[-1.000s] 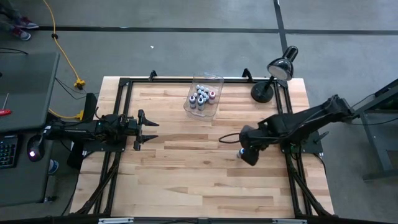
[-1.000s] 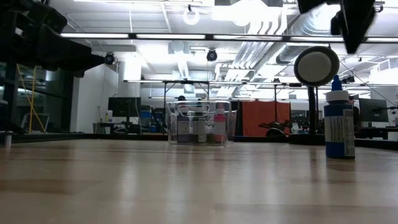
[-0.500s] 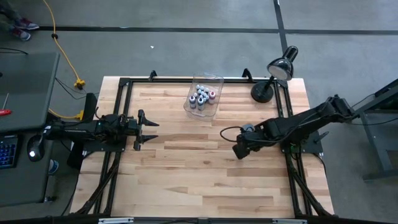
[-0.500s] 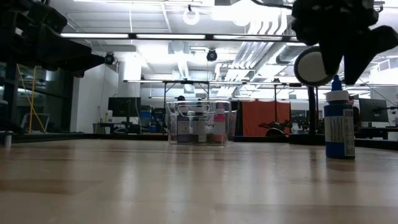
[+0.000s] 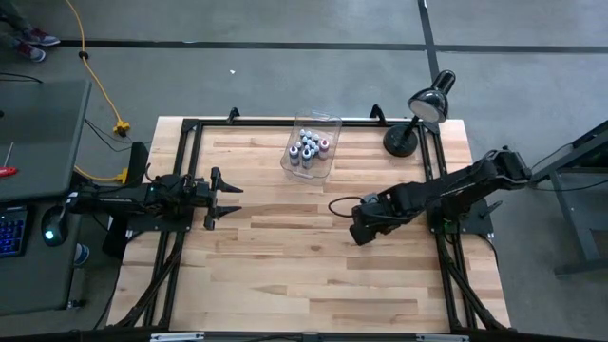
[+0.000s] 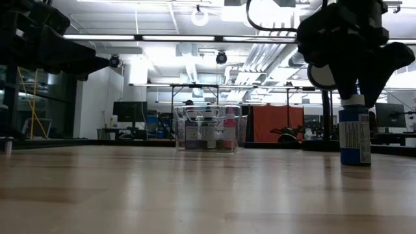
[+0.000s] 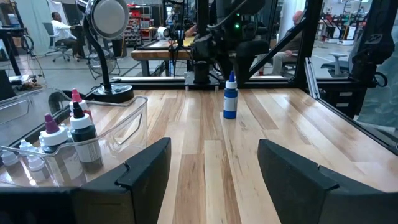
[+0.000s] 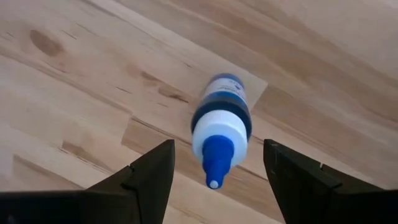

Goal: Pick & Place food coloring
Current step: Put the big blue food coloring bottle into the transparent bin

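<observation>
Across the wooden counter [image 5: 285, 247] my right tool [image 8: 214, 165] has dropped, fingers spread, seemingly over the upright blue bottle [image 8: 221, 127], ready to grasp.

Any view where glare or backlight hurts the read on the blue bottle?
Low view: bright ceiling lights leave the right pincer silhouetted above the blue bottle. Right wrist view: even light, bottle clear. High view: bottle hidden under the arm.

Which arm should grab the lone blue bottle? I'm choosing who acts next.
Right. The right gripper hangs directly over the upright blue bottle, jaws open on either side of it. The left gripper waits far across the table.
</observation>
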`<action>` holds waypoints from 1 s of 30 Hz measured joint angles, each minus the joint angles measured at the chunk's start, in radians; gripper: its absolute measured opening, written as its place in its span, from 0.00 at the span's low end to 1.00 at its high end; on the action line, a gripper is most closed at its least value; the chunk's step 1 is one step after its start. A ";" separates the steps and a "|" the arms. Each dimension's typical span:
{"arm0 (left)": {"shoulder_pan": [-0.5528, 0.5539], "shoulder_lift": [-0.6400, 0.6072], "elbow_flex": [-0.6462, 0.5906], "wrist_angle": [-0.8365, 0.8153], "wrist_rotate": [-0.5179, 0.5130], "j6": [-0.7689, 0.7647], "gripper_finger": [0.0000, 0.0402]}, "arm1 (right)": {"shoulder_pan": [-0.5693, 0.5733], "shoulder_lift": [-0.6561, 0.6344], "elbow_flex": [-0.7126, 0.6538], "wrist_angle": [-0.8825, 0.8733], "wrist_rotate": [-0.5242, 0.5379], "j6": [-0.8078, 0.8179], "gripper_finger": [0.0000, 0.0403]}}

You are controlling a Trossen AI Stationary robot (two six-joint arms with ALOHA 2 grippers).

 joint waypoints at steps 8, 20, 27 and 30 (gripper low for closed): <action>0.000 0.000 0.000 0.000 0.000 0.000 0.59 | -0.007 0.002 0.000 -0.002 -0.001 0.000 0.58; 0.000 0.000 0.000 0.000 0.000 0.000 0.59 | -0.011 0.002 0.000 0.002 0.001 -0.004 0.41; 0.000 0.000 0.000 0.000 0.000 0.000 0.59 | -0.011 0.002 0.000 0.002 0.000 -0.010 0.30; 0.000 0.000 0.000 0.000 0.000 0.000 0.59 | -0.011 0.002 0.000 0.002 -0.004 -0.027 0.27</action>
